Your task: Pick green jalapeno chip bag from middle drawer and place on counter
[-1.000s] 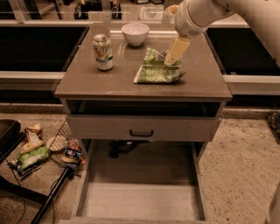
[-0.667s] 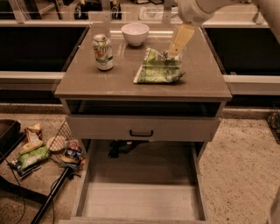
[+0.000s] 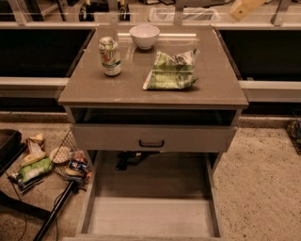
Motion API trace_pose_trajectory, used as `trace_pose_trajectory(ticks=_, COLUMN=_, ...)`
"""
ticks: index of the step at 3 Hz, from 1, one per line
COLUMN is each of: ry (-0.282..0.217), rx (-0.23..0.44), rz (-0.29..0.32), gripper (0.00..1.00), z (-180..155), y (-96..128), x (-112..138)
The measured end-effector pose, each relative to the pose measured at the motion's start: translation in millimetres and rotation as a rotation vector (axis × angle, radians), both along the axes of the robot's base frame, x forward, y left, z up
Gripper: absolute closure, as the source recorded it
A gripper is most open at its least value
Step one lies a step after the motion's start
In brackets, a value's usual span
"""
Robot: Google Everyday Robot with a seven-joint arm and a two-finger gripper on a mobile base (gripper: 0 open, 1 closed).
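Observation:
The green jalapeno chip bag (image 3: 171, 70) lies crumpled on the counter (image 3: 94, 92), right of centre, with nothing touching it. Only a tan part of my gripper (image 3: 244, 8) shows, at the top edge, high above and behind the counter's right rear corner and well away from the bag. The middle drawer (image 3: 149, 217) is pulled out at the bottom of the view, and its pale plank floor holds nothing.
A soda can (image 3: 109, 56) and a white bowl (image 3: 144, 36) stand on the counter's rear left. A shut drawer front with a black handle (image 3: 151, 143) sits above the open drawer. Mixed wrappers (image 3: 44, 162) and a wire basket lie on the floor at left.
My gripper has lifted off the chip bag and moved up and to the right, nearly out of view. The bag stays on the counter.

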State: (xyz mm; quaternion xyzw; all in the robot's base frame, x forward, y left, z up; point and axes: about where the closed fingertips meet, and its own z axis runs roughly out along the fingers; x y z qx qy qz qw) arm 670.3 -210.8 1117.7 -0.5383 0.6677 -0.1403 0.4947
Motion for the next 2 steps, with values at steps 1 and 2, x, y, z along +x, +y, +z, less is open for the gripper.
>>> trace_pose_trajectory(ticks=1, ry=0.001, rx=0.155, rz=-0.228, gripper=0.0, z=-10.0, y=-77.8, x=-24.9)
trace_pose_trajectory(ticks=2, ry=0.001, rx=0.25, rz=-0.409, gripper=0.0, z=-38.5, y=-124.0, x=-42.6)
